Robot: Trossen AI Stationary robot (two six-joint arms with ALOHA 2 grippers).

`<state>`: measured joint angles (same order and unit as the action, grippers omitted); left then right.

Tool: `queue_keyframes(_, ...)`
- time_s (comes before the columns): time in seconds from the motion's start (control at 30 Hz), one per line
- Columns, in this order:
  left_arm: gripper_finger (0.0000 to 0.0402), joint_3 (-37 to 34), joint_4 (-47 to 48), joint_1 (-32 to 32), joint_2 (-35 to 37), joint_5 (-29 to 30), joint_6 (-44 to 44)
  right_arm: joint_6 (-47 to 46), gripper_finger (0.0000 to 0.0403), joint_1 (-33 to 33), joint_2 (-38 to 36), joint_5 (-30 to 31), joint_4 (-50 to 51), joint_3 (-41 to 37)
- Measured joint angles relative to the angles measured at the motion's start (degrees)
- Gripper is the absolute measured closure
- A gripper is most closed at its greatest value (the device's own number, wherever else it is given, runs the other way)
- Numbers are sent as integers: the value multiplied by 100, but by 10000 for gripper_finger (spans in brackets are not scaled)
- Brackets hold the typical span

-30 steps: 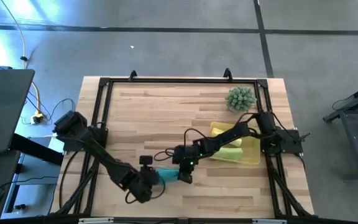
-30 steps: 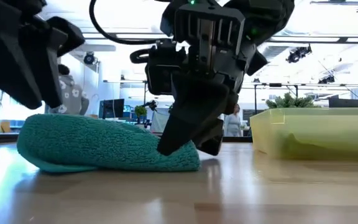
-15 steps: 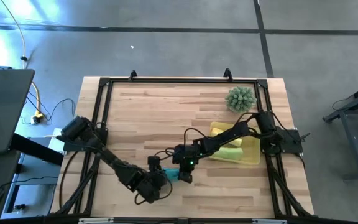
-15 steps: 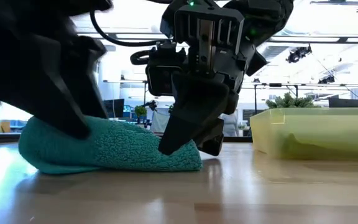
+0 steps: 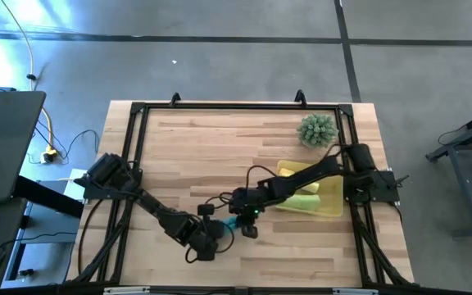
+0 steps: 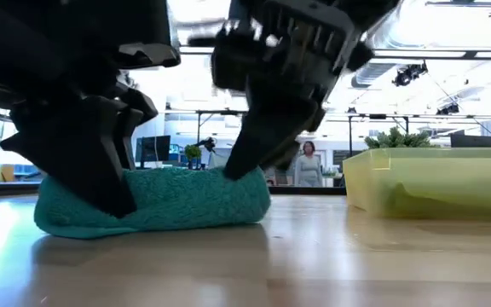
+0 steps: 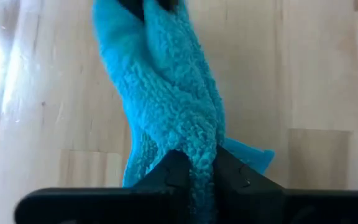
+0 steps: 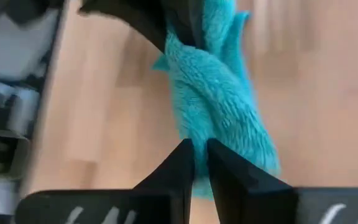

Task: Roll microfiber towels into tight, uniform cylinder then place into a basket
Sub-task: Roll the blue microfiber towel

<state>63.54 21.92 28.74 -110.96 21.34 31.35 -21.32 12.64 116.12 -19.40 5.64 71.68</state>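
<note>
- Teal towel lies as a rolled, lumpy bundle on the wooden counter, near the front edge, roughly mid-width
- Left end effector is at one end of the bundle; its two dark fingers are pressed close together with a fold of the teal cloth pinched between them
- Right end effector is at the opposite end of the same bundle; fingers nearly together, a thin edge of the teal cloth caught between them
- From above, both arms meet over the bundle: left arm reaching in from the counter's left edge, right arm stretched across from the right edge, passing over the basket
- From counter height the bundle rests flat on the wood, with a dark end effector planted on each end of it
- Basket, translucent yellow with low walls, sits on the right side of the counter, well apart from the teal bundle
- Inside the basket a lime-green towel lies rolled; a yellow towel shows at the basket's far end, partly hidden by the right arm
- Spiky green plant stands on the counter just behind the basket, toward the back right
- A person stands far off in the room behind the counter
</note>
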Motion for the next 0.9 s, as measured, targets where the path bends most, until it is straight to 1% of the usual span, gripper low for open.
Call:
queue_keyframes(0.07,387,-32,-54,-38,15,-191,35,550,364,131,-271,601,356,0)
queue_keyframes(0.17,380,-144,-246,-109,62,-620,106,1418,363,494,-676,1728,707,2)
queue_keyframes(0.3,390,-272,-476,-308,143,-1350,194,2470,363,1205,-950,3461,804,9)
queue_keyframes(0.37,392,-285,-600,-464,147,-1781,189,2811,363,1537,-952,4014,627,9)
queue_keyframes(0.5,393,-299,-883,-745,189,-2502,26,3281,361,1940,-868,4516,258,9)
queue_keyframes(0.6,393,-303,-1008,-950,186,-2959,-45,3339,340,2050,-722,4764,-116,9)
queue_keyframes(0.67,393,-309,-1026,-1059,191,-3133,-76,3333,313,2078,-599,4671,-348,9)
queue_keyframes(0.73,393,-309,-1028,-1153,191,-3229,-92,3358,280,2092,-452,4340,-519,9)
queue_keyframes(0.8,393,-309,-1028,-1249,191,-3361,-94,3593,249,2112,-311,3984,-626,9)
queue_keyframes(0.83,393,-311,-1031,-1289,189,-3434,-108,3771,237,2123,-236,3975,-675,13)
queue_keyframes(0.9,393,-311,-1035,-1372,189,-3525,-161,4009,222,2181,-75,4242,-764,13)
